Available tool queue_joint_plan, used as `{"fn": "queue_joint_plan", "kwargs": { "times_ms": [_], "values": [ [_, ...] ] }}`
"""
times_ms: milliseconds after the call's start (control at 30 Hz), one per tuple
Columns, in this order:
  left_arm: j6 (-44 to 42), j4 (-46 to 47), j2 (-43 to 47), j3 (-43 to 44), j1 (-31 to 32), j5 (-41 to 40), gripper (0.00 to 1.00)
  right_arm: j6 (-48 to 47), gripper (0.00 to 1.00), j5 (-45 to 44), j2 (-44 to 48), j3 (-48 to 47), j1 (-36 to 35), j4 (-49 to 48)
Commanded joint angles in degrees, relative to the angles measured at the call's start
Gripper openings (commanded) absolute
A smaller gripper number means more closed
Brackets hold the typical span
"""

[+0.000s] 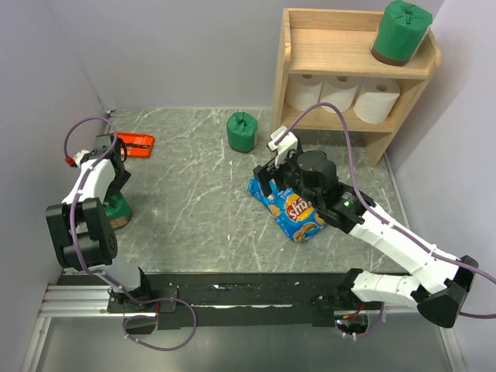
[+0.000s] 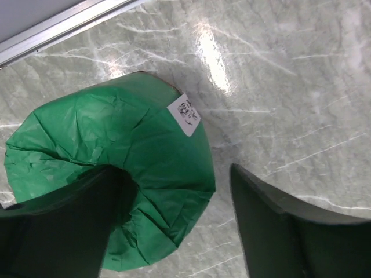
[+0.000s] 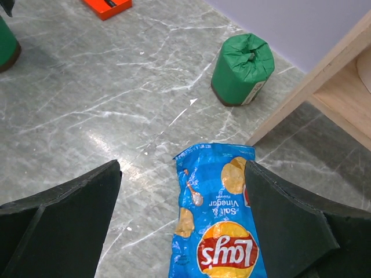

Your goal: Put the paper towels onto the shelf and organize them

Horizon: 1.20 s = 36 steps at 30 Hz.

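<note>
The wooden shelf [image 1: 353, 66] stands at the back right. One green-wrapped paper towel roll [image 1: 399, 31] sits on its top tier, and three white rolls [image 1: 341, 94] line the lower tier. A second green roll [image 1: 242, 130] [image 3: 242, 69] stands on the table left of the shelf. A third green roll [image 1: 118, 208] [image 2: 116, 168] stands at the far left. My left gripper [image 1: 116, 186] [image 2: 174, 174] hangs open over it: one finger covers its twisted top and the other stands just clear of its side. My right gripper [image 1: 267, 184] [image 3: 182, 168] is open and empty above the blue chip bag.
A blue Lay's chip bag [image 1: 294, 211] [image 3: 217, 231] lies flat mid-table under the right gripper. A red flat tool [image 1: 133, 144] [image 3: 107, 6] lies at the back left, close to the left arm. Walls close in the left and right sides. The shelf's side panel [image 3: 307, 92] is near the right gripper.
</note>
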State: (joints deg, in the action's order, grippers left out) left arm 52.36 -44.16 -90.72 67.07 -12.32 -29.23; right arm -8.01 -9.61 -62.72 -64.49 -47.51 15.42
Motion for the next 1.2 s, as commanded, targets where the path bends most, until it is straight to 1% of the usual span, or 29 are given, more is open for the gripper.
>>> {"fn": "queue_joint_plan", "kwargs": {
  "times_ms": [0,67,100,167,267,300,367,400,433,467,500,567,600,633,667,700,733,800,867,900,1000,1067,1100,1167],
  "values": [
    [0.4,-0.7,-0.6,-0.2,-0.2,1.8,0.71,-0.9,0.93,-1.2,0.8,-2.0,-0.8,-0.7],
    [-0.7,-0.4,-0.3,-0.4,-0.1,1.8,0.66,-1.1,0.93,-1.5,1.5,-1.8,-0.9,-0.7],
    [-1.1,-0.3,-0.2,-0.4,0.1,1.7,0.6,-1.3,0.93,-1.5,1.8,-1.5,-0.9,-0.8],
    [-2.5,0.0,0.8,-0.3,1.6,1.0,0.57,-1.5,0.93,-1.6,2.5,-1.2,-0.9,-1.1],
    [-5.0,0.1,1.5,0.5,5.7,0.6,0.55,-1.3,0.94,-1.7,3.2,-0.9,-1.0,-1.0],
    [-5.7,0.3,1.7,0.7,8.7,0.7,0.54,-1.3,0.94,-2.3,3.3,-0.9,-0.9,-0.7],
    [-7.8,1.2,1.8,0.8,11.7,1.7,0.52,-1.5,0.94,-3.2,3.6,-0.9,-0.9,-0.3],
    [-8.2,1.4,2.2,0.9,15.4,2.2,0.5,-1.7,0.94,-4.2,3.7,-0.8,-0.9,0.0],
    [-9.7,2.1,2.5,0.8,17.1,2.8,0.49,-1.9,0.95,-4.9,4.1,-0.8,-0.9,0.3],
    [-11.1,3.0,3.0,0.7,19.1,5.5,0.48,-2.0,0.95,-5.8,4.4,-0.7,-0.9,0.4],
    [-12.1,4.9,4.0,0.3,23.0,6.5,0.49,-1.9,0.95,-7.1,4.6,-0.6,-0.9,0.5],
    [-12.1,5.8,4.6,0.3,27.1,8.5,0.48,-1.6,0.96,-8.6,5.8,-0.3,-0.9,0.0],
    [-11.9,6.8,4.7,0.7,31.3,8.9,0.47,-1.4,0.97,-9.5,6.2,0.4,-0.9,-0.3],
    [-11.6,6.8,4.5,1.1,33.2,9.1,0.47,-1.3,0.98,-11.2,6.9,0.8,-0.9,-0.7],
    [-11.1,6.6,4.1,1.7,35.1,8.9,0.46,-1.2,0.98,-12.2,7.2,1.1,-0.9,-1.2],
    [-10.9,6.4,2.7,3.3,38.4,8.3,0.45,-1.0,0.99,-13.0,7.4,1.7,-0.9,-1.4],
    [-10.3,5.3,1.8,4.1,39.9,7.9,0.45,-1.0,1.0,-15.1,7.9,2.1,-0.9,-1.7],
    [-10.0,4.6,-1.0,6.2,43.8,7.1,0.43,-0.1,1.0,-16.1,8.0,2.5,-0.8,-1.3],
    [-9.6,4.1,-2.9,7.2,46.1,6.6,0.43,0.6,1.0,-17.1,7.8,2.5,-0.7,-0.4],
    [-9.5,4.0,-4.5,8.1,48.1,6.5,0.43,1.0,1.0,-17.4,7.6,2.3,-0.7,0.8],
    [-9.3,3.7,-6.7,10.0,51.3,6.8,0.45,2.0,1.0,-18.1,7.4,1.9,-0.7,3.0],
    [-9.4,3.7,-7.1,10.9,52.6,7.7,0.47,2.2,1.0,-17.9,7.6,2.1,-0.5,3.4],
    [-9.8,3.8,-7.2,11.7,53.4,8.1,0.5,2.2,1.0,-17.1,7.9,2.2,-0.5,3.3],
    [-10.1,4.0,-6.7,12.0,54.1,8.8,0.54,2.2,1.0,-16.2,8.1,2.6,-0.4,3.0]
  ]
}}
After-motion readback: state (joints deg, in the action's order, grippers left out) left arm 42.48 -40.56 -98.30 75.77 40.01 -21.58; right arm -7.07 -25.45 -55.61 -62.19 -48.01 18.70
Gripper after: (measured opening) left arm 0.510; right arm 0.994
